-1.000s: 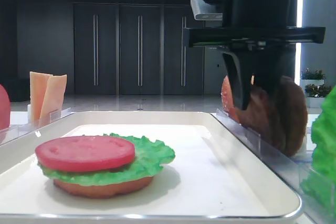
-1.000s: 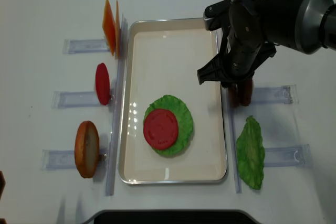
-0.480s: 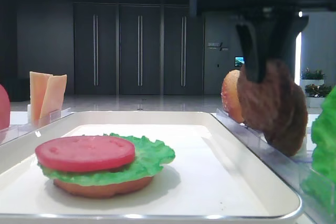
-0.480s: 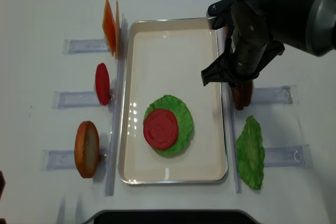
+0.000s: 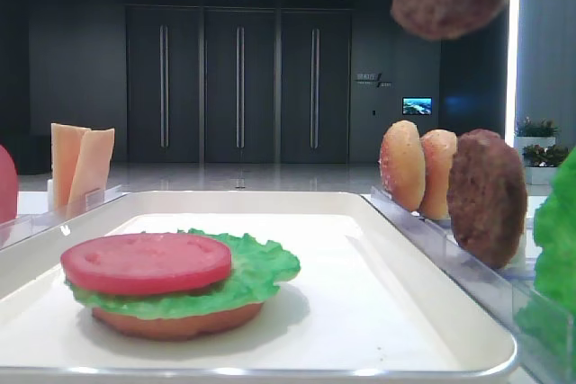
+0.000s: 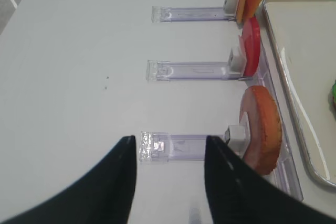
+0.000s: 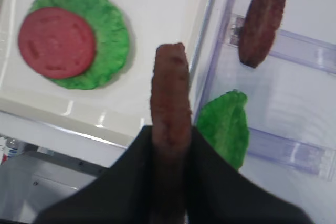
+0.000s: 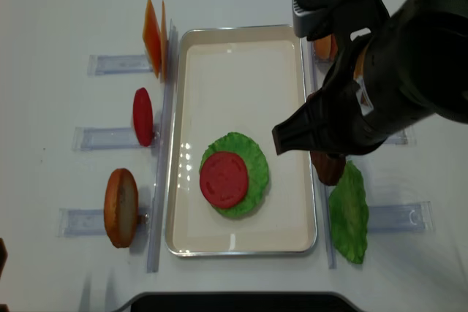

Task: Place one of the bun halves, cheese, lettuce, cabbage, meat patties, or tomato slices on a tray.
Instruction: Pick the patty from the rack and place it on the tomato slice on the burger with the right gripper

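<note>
1. Right end effector [image 7: 169, 182] clenched on a round dark reddish-brown meat patty [image 7: 169, 98], edge-on, lifted above the counter
2. Patty at three o'clock of the glossy white rectangular tray [image 8: 219, 246]
3. Left end effector [image 6: 168, 166] released

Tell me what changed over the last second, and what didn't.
The right gripper closed its jaws on one meat patty standing edge-up in the right-hand rack and lifted it clear; it now hangs high above the rack. The second patty, the buns, and the lettuce-and-tomato stack on the tray stayed put.
</note>
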{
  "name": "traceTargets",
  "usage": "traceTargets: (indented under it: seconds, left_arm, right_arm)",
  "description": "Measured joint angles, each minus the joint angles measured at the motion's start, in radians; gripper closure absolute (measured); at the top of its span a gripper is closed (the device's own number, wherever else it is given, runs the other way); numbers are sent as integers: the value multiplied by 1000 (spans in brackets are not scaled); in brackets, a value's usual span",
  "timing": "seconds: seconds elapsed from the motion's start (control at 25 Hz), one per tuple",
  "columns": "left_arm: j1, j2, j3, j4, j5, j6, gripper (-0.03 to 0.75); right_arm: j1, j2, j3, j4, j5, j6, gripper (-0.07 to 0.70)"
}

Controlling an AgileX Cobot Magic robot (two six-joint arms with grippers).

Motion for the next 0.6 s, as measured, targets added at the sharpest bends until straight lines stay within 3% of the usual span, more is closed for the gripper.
traceTargets:
  seconds: [0.2, 0.28, 0.36, 0.44, 0.52, 0.6]
  left_arm:
    - [0, 0, 0, 0, 0, 0, 387]
    - [0, 0, 0, 0, 0, 0, 387]
    - [0, 0, 0, 0, 0, 0, 387]
    - [0, 0, 0, 0, 0, 0, 388]
    - [0, 0, 0, 0, 0, 0, 388]
    - [0, 0, 0, 0, 0, 0, 388]
  right_arm:
    - [27, -56, 27, 14, 3, 11, 522]
    - [22, -61, 77, 63, -41, -23, 522]
    - [10, -65, 145, 150, -156, -89, 522]
    - [-18, -75, 223, 318, -322, -226, 522]
    - [-56, -83, 280, 528, -443, -416, 522]
    - [-112, -83, 335, 783, -519, -665, 522]
